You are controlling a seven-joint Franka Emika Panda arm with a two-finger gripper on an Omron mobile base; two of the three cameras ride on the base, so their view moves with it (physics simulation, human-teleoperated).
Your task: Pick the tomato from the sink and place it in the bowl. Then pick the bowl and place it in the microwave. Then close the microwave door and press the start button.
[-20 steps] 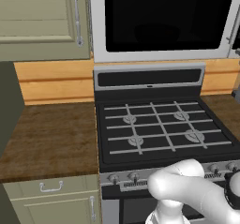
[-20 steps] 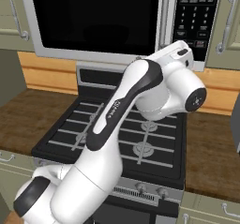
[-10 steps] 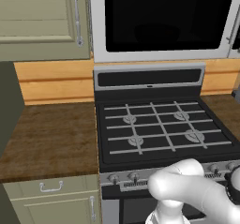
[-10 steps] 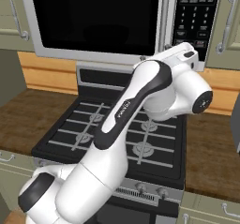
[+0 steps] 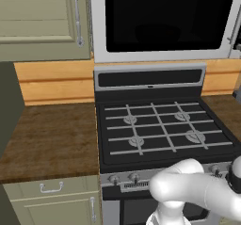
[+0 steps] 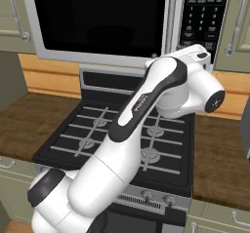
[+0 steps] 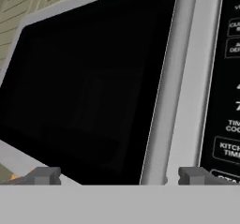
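The microwave (image 6: pixel 58 56) hangs above the stove with the microwave door (image 5: pixel 164 17) shut, its dark glass (image 7: pixel 93 87) close in front of the hand. My gripper (image 7: pixel 119 176) is open and holds nothing. Its fingertips (image 7: pixel 46 175) straddle the lower end of the door's vertical bar handle (image 7: pixel 164 87). In the right base view the hand (image 6: pixel 197 56) is raised to the microwave's lower right corner, just below the black keypad (image 6: pixel 202 12). The keypad (image 7: pixel 229 101) runs down the right edge of the hand view. The tomato, the bowl and the sink are out of view.
A black gas stove (image 5: pixel 164 130) with grey grates sits under the microwave, with knobs (image 5: pixel 134 177) along its front. Wooden counters (image 5: pixel 47 139) flank it on both sides. Beige cabinet doors (image 5: pixel 42 21) hang at the upper left and a drawer (image 5: pixel 52 188) lies below.
The wrist and hand have swung a little to the right, toward the keypad side of the microwave. The jaws stayed open and the base has not moved.
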